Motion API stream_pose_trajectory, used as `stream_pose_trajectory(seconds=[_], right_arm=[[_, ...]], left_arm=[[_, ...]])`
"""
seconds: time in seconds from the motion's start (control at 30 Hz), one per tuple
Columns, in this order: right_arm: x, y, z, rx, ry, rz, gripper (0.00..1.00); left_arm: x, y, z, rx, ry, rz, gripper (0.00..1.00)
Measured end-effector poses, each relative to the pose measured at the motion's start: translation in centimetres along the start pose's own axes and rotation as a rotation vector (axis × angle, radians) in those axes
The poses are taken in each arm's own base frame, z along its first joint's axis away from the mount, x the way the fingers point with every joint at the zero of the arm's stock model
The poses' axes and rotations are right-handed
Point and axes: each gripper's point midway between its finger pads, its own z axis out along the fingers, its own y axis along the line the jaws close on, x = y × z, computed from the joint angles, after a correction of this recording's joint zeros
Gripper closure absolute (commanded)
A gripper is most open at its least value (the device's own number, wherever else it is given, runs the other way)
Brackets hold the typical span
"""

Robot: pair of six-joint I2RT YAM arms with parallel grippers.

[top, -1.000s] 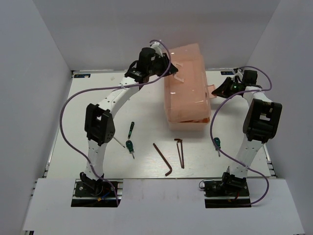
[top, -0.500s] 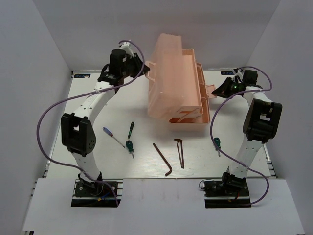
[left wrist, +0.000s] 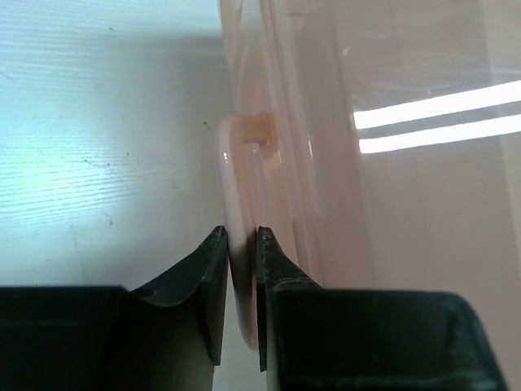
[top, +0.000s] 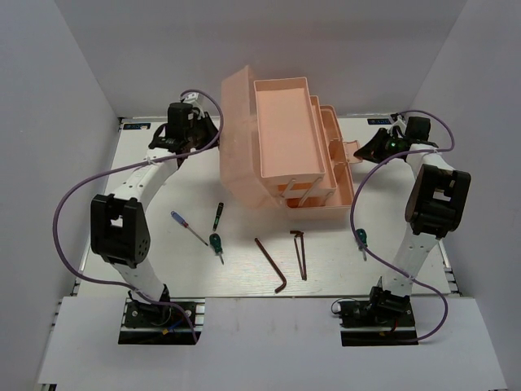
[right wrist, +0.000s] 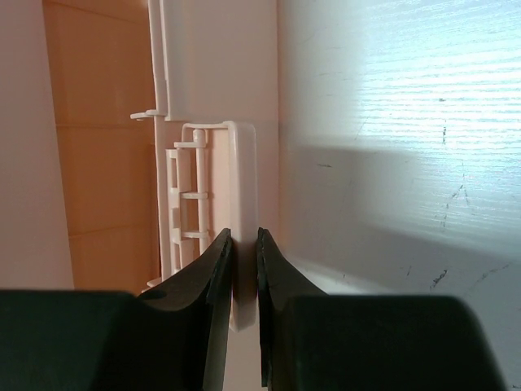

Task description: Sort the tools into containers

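White tabletop (top: pixel 236 281). Clamped: left gripper (left wrist: pixel 238 238) on lid handle (left wrist: pixel 230 175), right gripper (right wrist: pixel 244 238) on latch tab (right wrist: pixel 243 167). Lower lid slowly, bracing toolbox (top: pixel 285 130).

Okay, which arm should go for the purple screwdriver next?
Probably left. The purple screwdriver lies on its side of the table. The left gripper must release the lid handle first; the right gripper, across the toolbox, pinches the latch tab.

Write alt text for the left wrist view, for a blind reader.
The left gripper is shut on the curved pink lid handle of the translucent toolbox, which fills the right side. The white table is on the left.
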Motion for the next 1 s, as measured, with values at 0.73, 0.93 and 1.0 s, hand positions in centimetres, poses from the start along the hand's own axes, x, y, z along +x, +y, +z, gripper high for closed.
stream_pose_trajectory(seconds=[0.73, 0.93, 1.0], right_arm=[[0.1, -0.7, -0.7, -0.001, 0.006, 0.014, 0.2], [0.8, -2.1, -2.9, 0.073, 0.032, -0.077, 0.1], [1.0, -1.8, -4.8, 0.122, 0.027, -0.163, 0.1]], left_arm=[[0.1, 9.2, -4.9, -0.29, 0.018, -0.005, 0.19], [1.4, 9.0, -8.3, -0.297, -0.008, -0.01, 0.19], [2.2, 9.0, -9.9, -0.315, -0.035, -0.019, 0.21]])
